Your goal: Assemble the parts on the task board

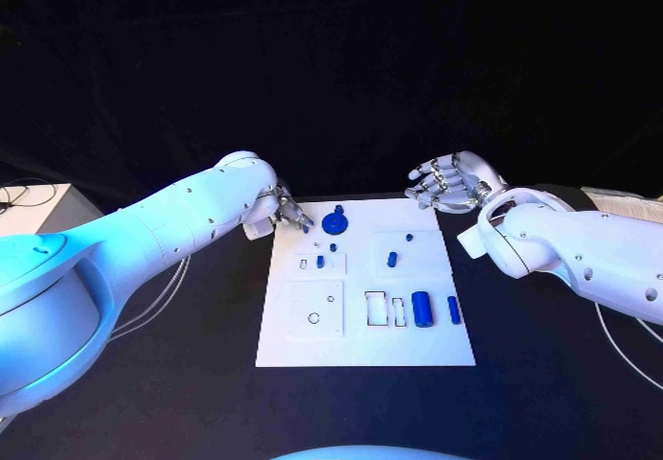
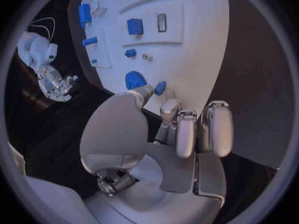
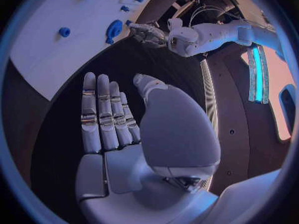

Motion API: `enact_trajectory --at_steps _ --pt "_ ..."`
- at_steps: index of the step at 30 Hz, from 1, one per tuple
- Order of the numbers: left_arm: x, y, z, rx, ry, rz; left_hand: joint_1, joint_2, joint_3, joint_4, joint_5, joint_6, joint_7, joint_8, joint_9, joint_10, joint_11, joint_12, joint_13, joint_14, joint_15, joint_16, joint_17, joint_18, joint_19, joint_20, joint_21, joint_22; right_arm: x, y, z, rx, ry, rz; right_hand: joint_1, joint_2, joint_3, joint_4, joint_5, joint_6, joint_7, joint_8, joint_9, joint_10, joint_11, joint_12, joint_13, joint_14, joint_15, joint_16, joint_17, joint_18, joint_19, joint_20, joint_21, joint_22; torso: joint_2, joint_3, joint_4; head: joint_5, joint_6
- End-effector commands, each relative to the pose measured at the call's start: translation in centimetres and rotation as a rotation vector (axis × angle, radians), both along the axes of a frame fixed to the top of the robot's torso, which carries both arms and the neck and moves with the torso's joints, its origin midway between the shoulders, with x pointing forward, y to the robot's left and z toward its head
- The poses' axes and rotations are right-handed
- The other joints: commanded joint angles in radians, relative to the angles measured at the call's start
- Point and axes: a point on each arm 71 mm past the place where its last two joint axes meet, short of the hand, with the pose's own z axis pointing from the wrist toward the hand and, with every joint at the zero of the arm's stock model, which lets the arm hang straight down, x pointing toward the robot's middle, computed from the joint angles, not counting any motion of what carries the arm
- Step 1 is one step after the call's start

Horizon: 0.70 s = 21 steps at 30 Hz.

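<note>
Matte white task board [image 1: 366, 350] flat in the middle of the black table [image 1: 166, 402], smooth blue parts [image 1: 422, 309] scattered across it, one a round knobbed piece [image 1: 336, 224] at the far edge. Left hand [image 1: 285, 213] hovers beside that piece, fingers loosely apart, holding nothing. Right hand [image 1: 449, 182] sits off the board's far corner, fingers straight, empty.
</note>
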Motion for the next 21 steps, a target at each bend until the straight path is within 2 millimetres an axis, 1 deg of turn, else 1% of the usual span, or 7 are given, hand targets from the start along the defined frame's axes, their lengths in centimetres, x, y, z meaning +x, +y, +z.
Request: enact_trajectory --at_steps 1,4,9,13,17,19,21 --pt "-0.06 -0.42 0.00 -0.017 0.012 -0.020 0.011 0.001 0.008 -0.001 0.000 -0.001 -0.002 0.006 0.001 0.000 -0.005 0.005 0.001 0.102 -0.006 0.006 0.263 -0.011 0.002 -0.005 0.003 0.014 -0.02 0.18 0.13 0.001 -0.012 0.012 -0.004 -0.007 0.003 -0.005 0.006 0.006 0.008 -0.005 -0.002 0.007 0.002 -0.005 -0.001 0.003 0.005 -0.004 -0.001 0.013 0.000 0.006 -0.005 -0.001 -0.001 0.0004 0.0008 0.000 -0.002" --pt "-0.06 -0.45 -0.01 -0.020 0.012 -0.020 0.018 0.006 0.016 -0.001 -0.001 -0.001 -0.003 0.008 0.002 0.001 -0.005 0.006 0.002 0.102 -0.007 0.006 0.263 -0.012 0.002 -0.005 0.004 0.014 0.00 0.20 0.12 0.001 -0.010 0.013 -0.004 -0.007 0.003 -0.005 0.006 0.006 0.008 -0.005 -0.002 0.007 0.002 -0.005 -0.001 0.003 0.005 -0.004 -0.001 0.013 0.000 0.006 -0.005 -0.001 -0.001 0.0002 0.0001 0.001 -0.003" --pt "-0.06 -0.39 -0.04 -0.030 0.014 -0.016 0.067 0.029 0.081 -0.009 -0.001 0.001 -0.009 0.015 0.003 0.000 -0.011 0.005 0.000 0.102 -0.012 0.006 0.263 -0.012 0.002 -0.009 0.004 0.016 0.03 0.18 0.09 0.000 -0.008 0.012 -0.004 -0.007 0.003 -0.005 0.006 0.006 0.008 -0.005 -0.002 0.007 0.002 -0.005 -0.001 0.003 0.005 -0.004 -0.001 0.013 0.000 0.006 -0.005 -0.001 -0.001 -0.0003 0.0008 0.000 -0.004" --pt "-0.11 -0.41 -0.09 -0.059 0.025 -0.008 0.073 0.039 0.118 -0.008 -0.001 0.014 -0.017 0.039 0.020 -0.003 -0.017 0.002 -0.006 0.102 -0.016 0.006 0.263 -0.011 -0.001 -0.012 0.002 0.012 0.05 0.18 0.07 -0.001 -0.005 0.012 -0.005 -0.006 0.004 -0.005 0.006 0.006 0.009 -0.006 -0.002 0.007 0.002 -0.006 -0.003 0.002 0.005 -0.005 -0.002 0.012 -0.001 0.007 -0.006 -0.003 -0.001 -0.0007 0.0011 0.000 -0.006" --pt "-0.18 -0.54 -0.12 -0.083 0.034 -0.010 0.094 0.045 0.189 -0.031 -0.001 -0.002 -0.023 0.063 0.046 -0.011 -0.023 -0.006 -0.017 0.102 -0.022 0.006 0.263 -0.010 -0.004 -0.018 0.000 0.009 0.09 0.19 0.03 -0.002 -0.001 0.013 -0.006 -0.007 0.003 -0.006 0.006 0.006 0.009 -0.007 -0.002 0.007 0.003 -0.007 -0.006 0.002 0.006 -0.007 -0.003 0.012 -0.001 0.007 -0.006 -0.006 -0.002 -0.0014 0.0009 0.000 -0.007" --pt "-0.21 -0.60 -0.12 -0.094 0.037 -0.010 0.098 0.043 0.242 -0.055 -0.002 -0.008 -0.026 0.087 0.071 -0.011 -0.027 -0.009 -0.021 0.102 -0.025 0.006 0.263 -0.009 -0.006 -0.021 -0.001 0.008 0.11 0.19 0.01 -0.004 0.001 0.014 -0.007 -0.007 0.003 -0.006 0.006 0.005 0.009 -0.008 -0.002 0.007 0.003 -0.008 -0.007 0.001 0.006 -0.008 -0.004 0.012 -0.002 0.008 -0.006 -0.008 -0.002 -0.0014 0.0008 0.000 -0.006" --pt "-0.25 -0.61 -0.11 -0.103 0.039 -0.010 0.090 0.038 0.310 -0.085 0.000 -0.022 -0.027 0.116 0.104 -0.009 -0.028 -0.012 -0.025 0.102 -0.027 0.006 0.263 -0.010 -0.006 -0.023 -0.001 0.009 0.13 0.19 -0.01 -0.006 0.002 0.015 -0.007 -0.007 0.003 -0.007 0.006 0.004 0.010 -0.009 -0.003 0.007 0.004 -0.010 -0.010 0.001 0.007 -0.011 -0.005 0.012 -0.003 0.008 -0.006 -0.011 -0.002 -0.0016 0.0010 -0.001 -0.007"
